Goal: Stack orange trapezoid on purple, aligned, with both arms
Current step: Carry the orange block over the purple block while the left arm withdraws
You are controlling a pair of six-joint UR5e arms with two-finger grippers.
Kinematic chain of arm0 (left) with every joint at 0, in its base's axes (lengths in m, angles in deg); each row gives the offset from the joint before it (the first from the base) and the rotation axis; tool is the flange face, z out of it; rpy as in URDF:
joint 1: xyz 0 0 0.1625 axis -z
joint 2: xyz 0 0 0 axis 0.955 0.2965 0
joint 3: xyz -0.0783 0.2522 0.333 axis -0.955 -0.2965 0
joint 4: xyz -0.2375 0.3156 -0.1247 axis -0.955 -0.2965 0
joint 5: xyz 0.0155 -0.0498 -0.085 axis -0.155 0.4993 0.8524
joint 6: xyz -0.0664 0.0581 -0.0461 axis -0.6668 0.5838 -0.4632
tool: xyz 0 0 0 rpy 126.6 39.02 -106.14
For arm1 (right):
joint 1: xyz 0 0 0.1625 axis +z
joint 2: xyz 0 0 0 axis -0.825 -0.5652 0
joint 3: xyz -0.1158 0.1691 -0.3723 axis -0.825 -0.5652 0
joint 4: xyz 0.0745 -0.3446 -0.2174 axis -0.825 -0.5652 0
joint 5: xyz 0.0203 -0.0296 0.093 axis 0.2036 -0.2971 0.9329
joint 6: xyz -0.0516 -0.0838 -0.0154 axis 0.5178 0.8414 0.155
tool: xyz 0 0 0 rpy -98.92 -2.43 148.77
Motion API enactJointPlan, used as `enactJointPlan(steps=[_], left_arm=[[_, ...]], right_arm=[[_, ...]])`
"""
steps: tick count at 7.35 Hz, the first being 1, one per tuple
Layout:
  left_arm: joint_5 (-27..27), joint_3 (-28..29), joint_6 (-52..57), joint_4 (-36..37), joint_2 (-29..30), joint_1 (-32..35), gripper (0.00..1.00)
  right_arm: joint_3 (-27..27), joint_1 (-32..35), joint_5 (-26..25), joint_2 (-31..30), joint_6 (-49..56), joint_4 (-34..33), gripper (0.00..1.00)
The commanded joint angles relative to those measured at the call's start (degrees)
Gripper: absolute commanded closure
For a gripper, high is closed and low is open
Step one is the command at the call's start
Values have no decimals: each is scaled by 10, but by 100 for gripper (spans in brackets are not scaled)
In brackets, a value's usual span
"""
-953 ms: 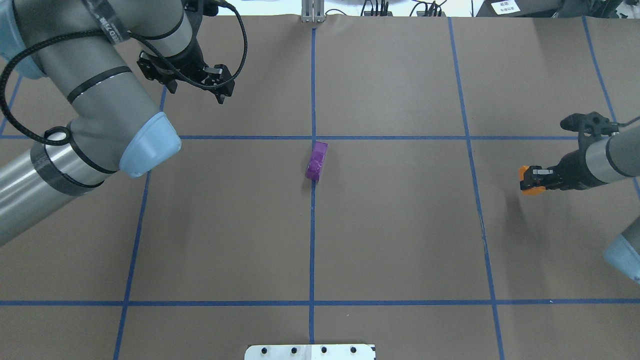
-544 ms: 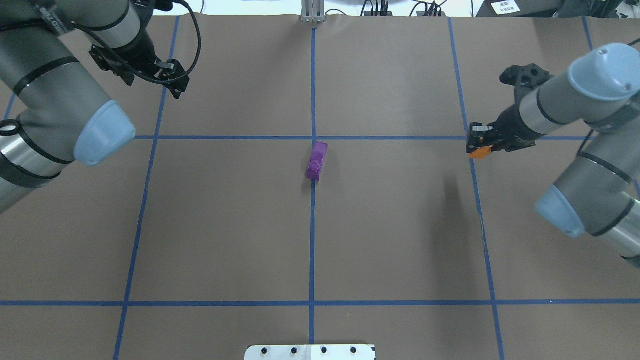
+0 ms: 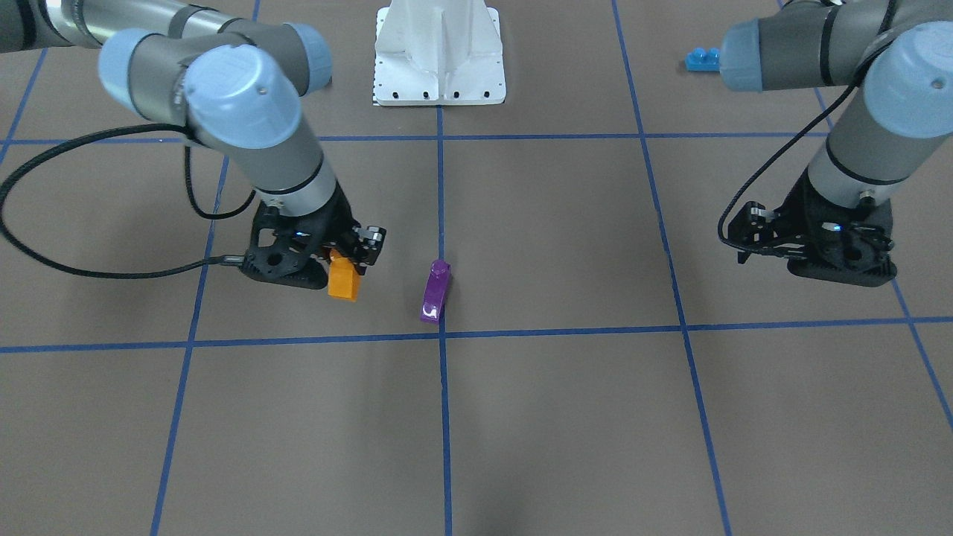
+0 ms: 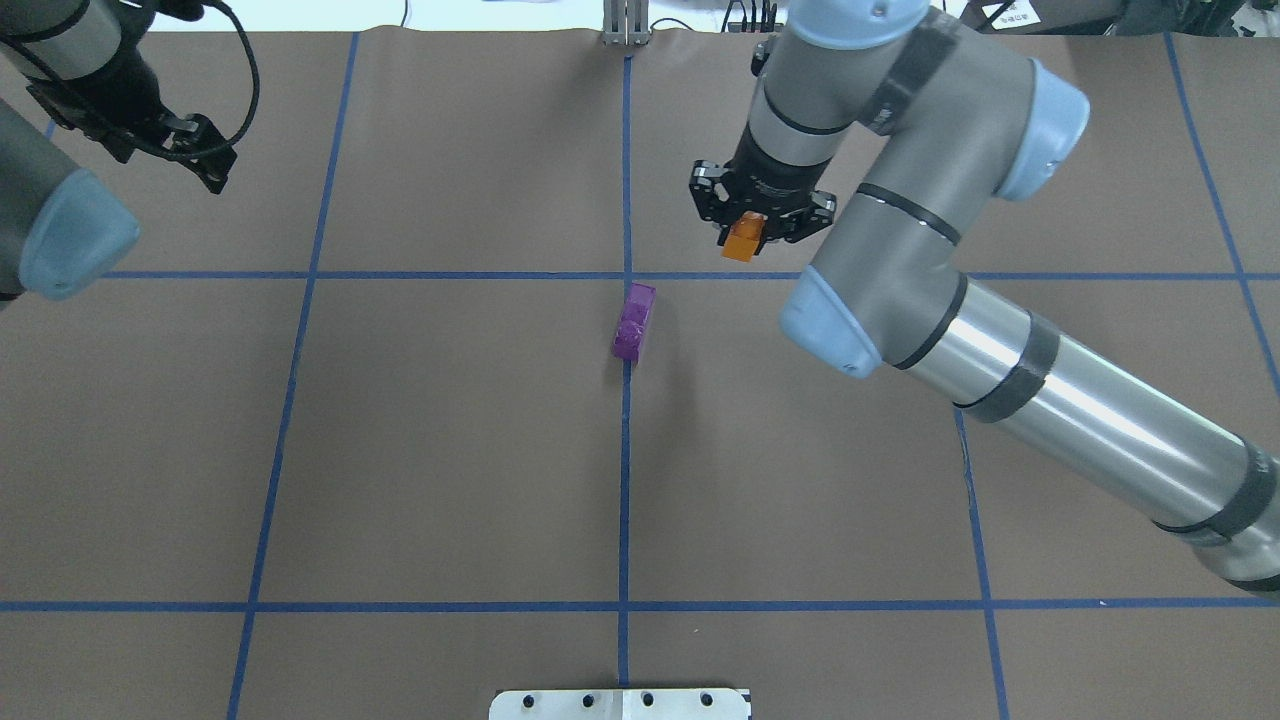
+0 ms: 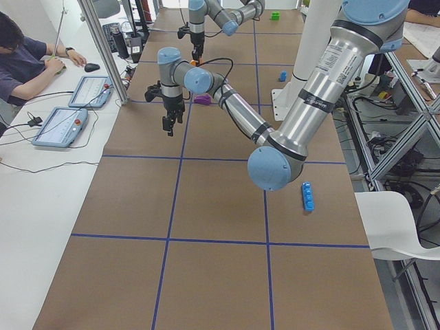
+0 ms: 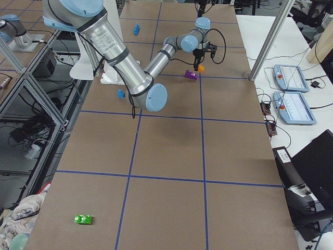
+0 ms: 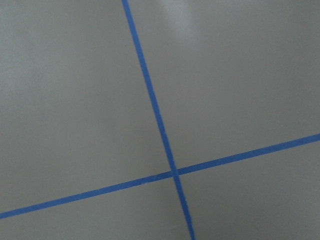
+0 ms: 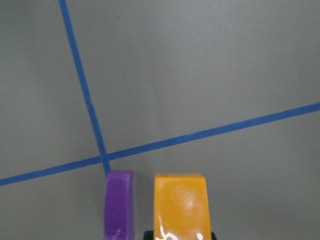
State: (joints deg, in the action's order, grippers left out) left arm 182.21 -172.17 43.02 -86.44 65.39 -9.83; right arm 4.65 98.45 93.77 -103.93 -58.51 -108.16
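My right gripper point(image 4: 746, 226) is shut on the orange trapezoid point(image 4: 741, 244) and holds it above the table, just beyond and to the right of the purple brick point(image 4: 634, 320). The purple brick lies on its side on the centre blue line. In the front view the orange trapezoid point(image 3: 343, 282) hangs from the right gripper point(image 3: 345, 260), left of the purple brick point(image 3: 435, 292) and apart from it. In the right wrist view the orange trapezoid point(image 8: 181, 205), with its white marking, is beside the purple brick point(image 8: 119, 205). My left gripper point(image 4: 172, 160) is open and empty at the far left, also seen in the front view point(image 3: 744, 237).
The white base mount point(image 3: 439, 52) stands at the robot's edge of the table. A small blue brick point(image 3: 703, 58) lies near the right arm's base. A long blue brick point(image 5: 307, 196) lies near the left arm, and a green brick point(image 6: 83, 219) lies far off at one end of the table.
My right arm has swung in from the right side to near the purple brick, carrying the orange trapezoid. My left arm has drawn back to the left. The purple brick has not moved.
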Motion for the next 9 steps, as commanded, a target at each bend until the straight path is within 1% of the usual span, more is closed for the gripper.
enactJointPlan(steps=[1, 2, 4, 8, 9], left_arm=[[7, 3, 52, -2, -34, 37, 0], [9, 4, 54, -3, -39, 39, 0], [9, 5, 55, -4, -41, 38, 0], [9, 6, 55, -4, -41, 35, 0], [9, 6, 55, -4, -41, 36, 0]], right_arm=[[-70, -61, -71, 77, -92, 0, 100], [-115, -71, -75, 108, -105, 7, 100], [-160, -75, -81, 114, -121, 49, 100], [-159, -90, -84, 93, -123, 47, 100], [-160, -98, -97, 88, -123, 47, 100]])
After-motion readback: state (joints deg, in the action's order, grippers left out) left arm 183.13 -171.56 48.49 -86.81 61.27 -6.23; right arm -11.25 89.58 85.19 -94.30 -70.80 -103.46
